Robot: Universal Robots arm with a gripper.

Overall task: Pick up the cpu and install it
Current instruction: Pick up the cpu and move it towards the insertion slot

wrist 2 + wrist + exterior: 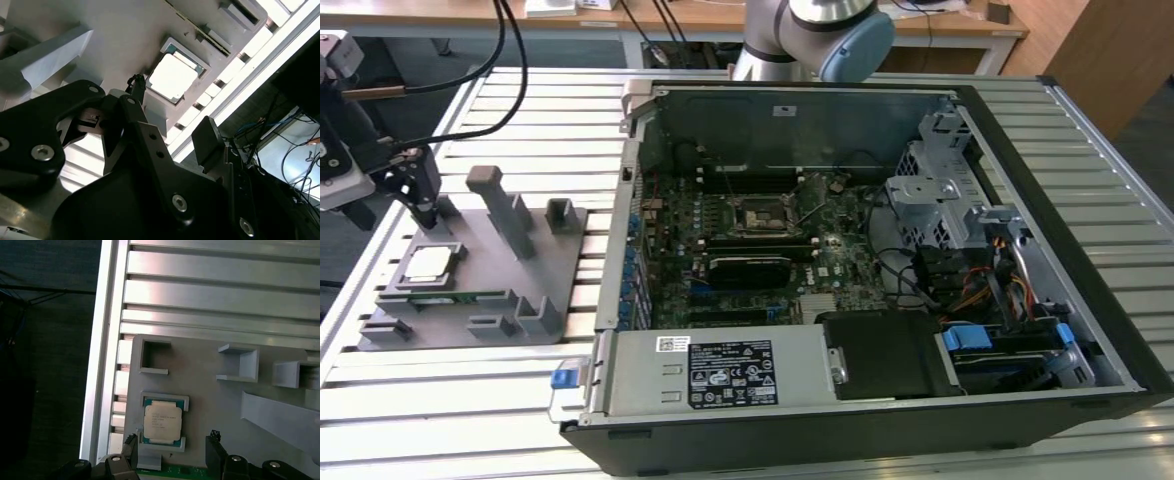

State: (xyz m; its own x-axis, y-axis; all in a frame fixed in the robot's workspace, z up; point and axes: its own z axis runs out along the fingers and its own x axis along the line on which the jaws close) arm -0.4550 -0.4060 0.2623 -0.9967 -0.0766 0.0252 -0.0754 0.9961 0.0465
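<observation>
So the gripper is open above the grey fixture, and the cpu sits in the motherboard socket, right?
No. The gripper is open above the grey fixture, but the cpu lies in the fixture's recess, not the socket, as the first wrist view shows.

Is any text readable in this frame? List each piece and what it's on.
cpu: lines of dark print on its metal top, too small to read.
Large label on the silver box: dense print, too small to read.
Small sticker beside it: blurred.
White tag inside the case: blurred.
Nothing can be quoted.
</observation>
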